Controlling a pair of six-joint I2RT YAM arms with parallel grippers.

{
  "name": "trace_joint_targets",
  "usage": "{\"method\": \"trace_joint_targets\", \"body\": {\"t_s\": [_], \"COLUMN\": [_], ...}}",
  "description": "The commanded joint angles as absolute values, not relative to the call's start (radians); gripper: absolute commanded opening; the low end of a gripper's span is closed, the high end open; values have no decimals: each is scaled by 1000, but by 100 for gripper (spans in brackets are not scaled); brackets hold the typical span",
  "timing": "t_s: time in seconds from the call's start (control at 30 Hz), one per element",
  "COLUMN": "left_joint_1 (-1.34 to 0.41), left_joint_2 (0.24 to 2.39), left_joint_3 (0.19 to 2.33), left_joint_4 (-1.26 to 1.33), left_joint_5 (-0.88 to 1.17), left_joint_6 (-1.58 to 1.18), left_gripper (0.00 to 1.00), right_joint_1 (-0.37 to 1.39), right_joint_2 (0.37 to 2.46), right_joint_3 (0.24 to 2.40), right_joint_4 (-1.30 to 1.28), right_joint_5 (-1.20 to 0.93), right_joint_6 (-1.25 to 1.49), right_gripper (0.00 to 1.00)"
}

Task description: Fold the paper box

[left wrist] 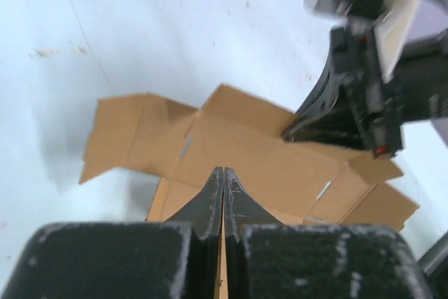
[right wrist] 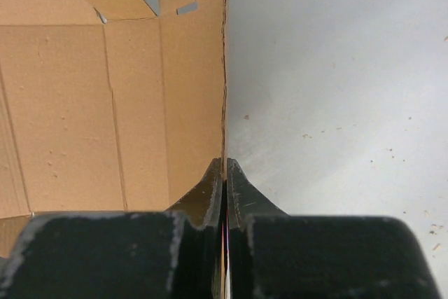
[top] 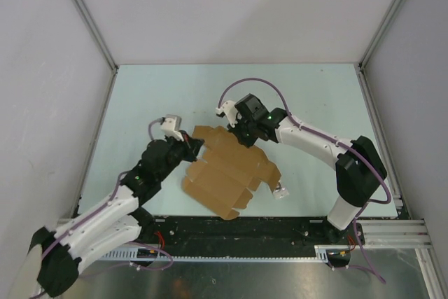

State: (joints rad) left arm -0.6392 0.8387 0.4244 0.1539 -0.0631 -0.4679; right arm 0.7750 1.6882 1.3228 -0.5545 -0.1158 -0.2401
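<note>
We see the brown paper box (top: 227, 173) lying open and mostly flat in the middle of the desk (top: 161, 89). Our left pincer (top: 194, 146) holds no part of it. Our right pincer (top: 245, 138) pinches its far edge.

The left pincer (left wrist: 222, 175) holds nothing — the right pincer (left wrist: 292, 132) holds the paper box's far edge.

Left pincer (left wrist: 222, 176) and right pincer (right wrist: 224, 167) are each clamped fully closed.
</note>
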Motion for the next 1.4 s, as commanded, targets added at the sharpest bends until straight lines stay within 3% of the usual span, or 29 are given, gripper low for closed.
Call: {"method": "trace_joint_targets", "body": {"t_s": [0.0,0.27,0.73,1.37], "left_joint_1": [-624,-410,-198,-161], "left_joint_2": [697,771,1045,1380], "left_joint_3": [448,439,564,634], "left_joint_4": [66,63,120,391], "left_joint_5": [-213,-186,-193,100], "left_joint_6": [-434,-552,-574,-526], "left_gripper": [0,0,0,0], "right_joint_1": [813,862,908,914], "right_joint_2": [1674,1664,1684,1629], "right_joint_3": [1319,1307,1284,1197], "right_joint_4": [-502,-434,-393,-293], "right_joint_5": [-2,116,314,350], "right_joint_6": [-267,-298,-475,-718], "right_gripper": [0,0,0,0]}}
